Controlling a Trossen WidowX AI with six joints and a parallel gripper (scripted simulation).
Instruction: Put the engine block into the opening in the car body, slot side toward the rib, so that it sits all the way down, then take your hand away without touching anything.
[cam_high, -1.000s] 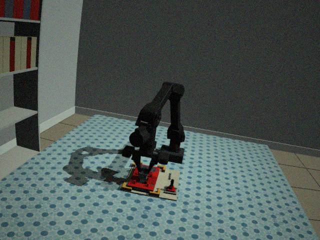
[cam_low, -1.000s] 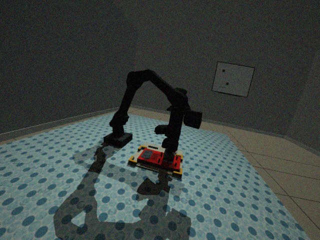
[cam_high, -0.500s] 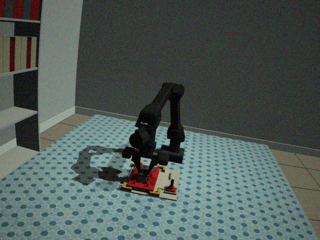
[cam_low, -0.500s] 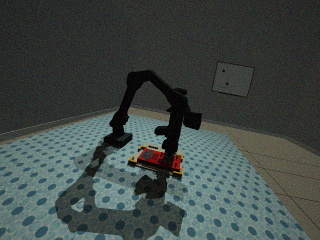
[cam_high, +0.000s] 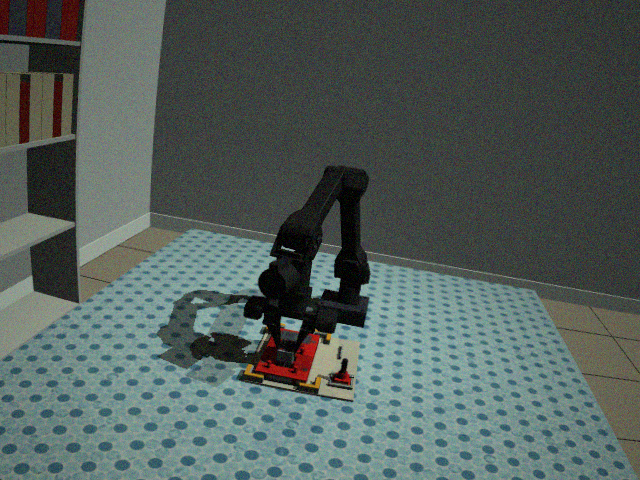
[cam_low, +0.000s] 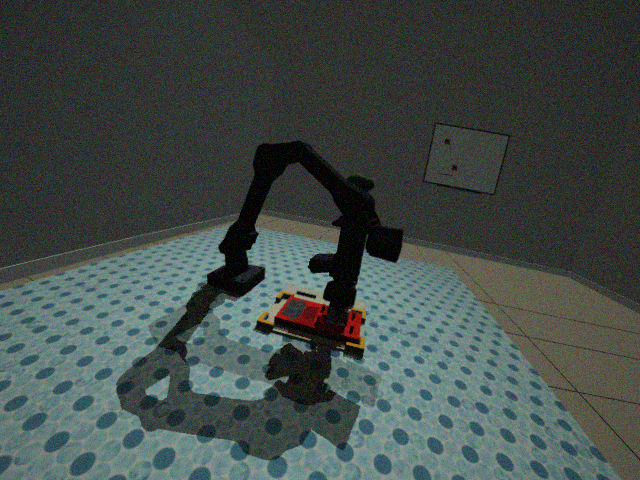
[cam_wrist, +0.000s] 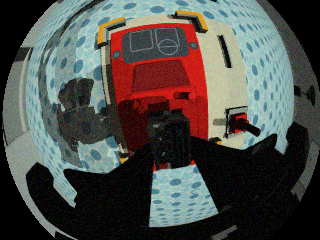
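Note:
The red car body (cam_high: 309, 352) (cam_low: 309, 313) (cam_wrist: 160, 76) sits on a beige board (cam_high: 330, 356) (cam_wrist: 216, 80) with yellow corner brackets. My gripper (cam_high: 287, 351) (cam_low: 334, 316) (cam_wrist: 170, 143) points straight down over the end of the car that is nearest in the wrist view. It is shut on the dark grey engine block (cam_high: 283, 357) (cam_wrist: 168, 127). The block is low at the opening in the car body and looks upright. I cannot tell how deep it sits, nor which way its slot faces. In the exterior view the fingers hide the block.
A small red lever part (cam_high: 342, 373) (cam_wrist: 239, 122) stands on the board beside the car. The arm's base (cam_high: 343, 304) (cam_low: 235, 276) is just behind the board. A bookshelf (cam_high: 41, 155) stands at the far left and a wall panel (cam_low: 465, 157) hangs at the back.

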